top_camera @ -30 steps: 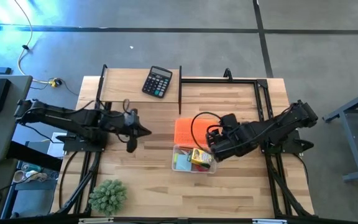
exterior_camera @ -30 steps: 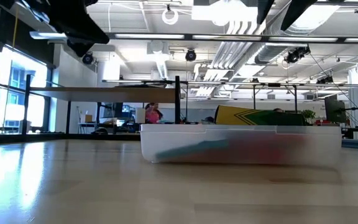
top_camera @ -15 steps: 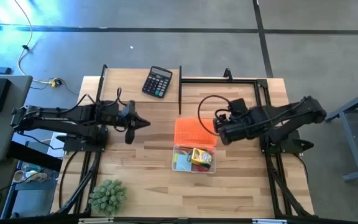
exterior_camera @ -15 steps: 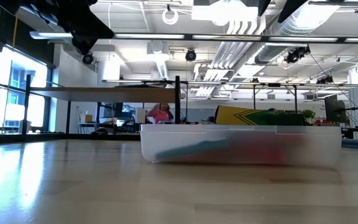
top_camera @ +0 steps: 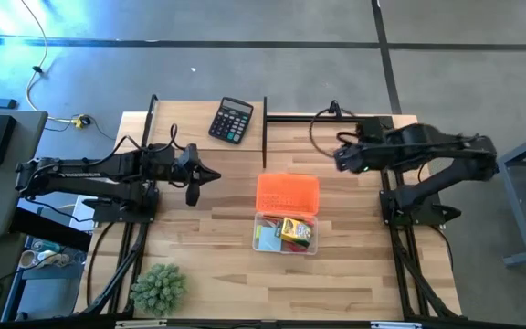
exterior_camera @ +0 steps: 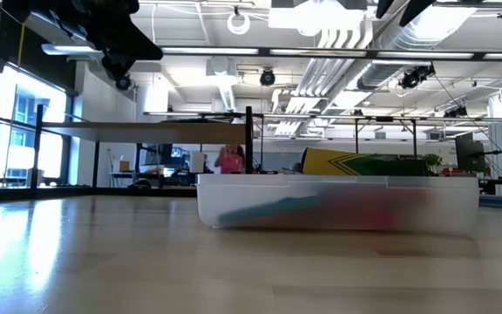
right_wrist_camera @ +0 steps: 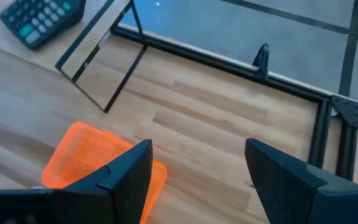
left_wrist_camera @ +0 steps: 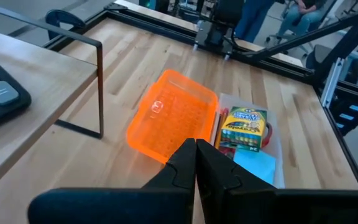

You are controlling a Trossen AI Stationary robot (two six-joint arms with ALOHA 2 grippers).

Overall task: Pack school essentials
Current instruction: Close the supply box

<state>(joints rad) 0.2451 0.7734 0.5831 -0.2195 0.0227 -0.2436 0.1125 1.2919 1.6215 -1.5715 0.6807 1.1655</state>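
Orange and see-through, the lid point(top_camera: 288, 193) lies flat on the wooden table point(top_camera: 208, 265), and I take it as my landmark. Just in front of the lid, touching its near edge, stands the clear plastic box point(top_camera: 285, 234) with no cover on it. Inside the box I see the green-yellow packet point(top_camera: 293, 230) toward the right side, the light-blue square notepad point(top_camera: 267, 239) toward the left side, and something red point(left_wrist_camera: 221, 144) along the edge of the packet, but I cannot tell what it is. From the table level the box point(exterior_camera: 338, 202) looks like a milky wall with blurred teal and red shapes behind it, and the packet point(exterior_camera: 364, 163) sticks out above its rim. The left gripper point(top_camera: 214, 177) hangs in the air to the left of the lid, well apart from it, and its two fingers are pressed together with nothing between them; the left wrist view shows this clearly point(left_wrist_camera: 196, 163). The right gripper point(top_camera: 340, 157) is up and to the right of the lid, toward the far edge of the table, and its fingers stand wide apart and hold nothing point(right_wrist_camera: 197, 168). A black calculator point(top_camera: 231, 120) rests far behind the lid, to the left, beyond a thin black metal frame point(top_camera: 264, 137). A spiky green plant point(top_camera: 158, 288) stands at the near left corner of the table, far from the lid.
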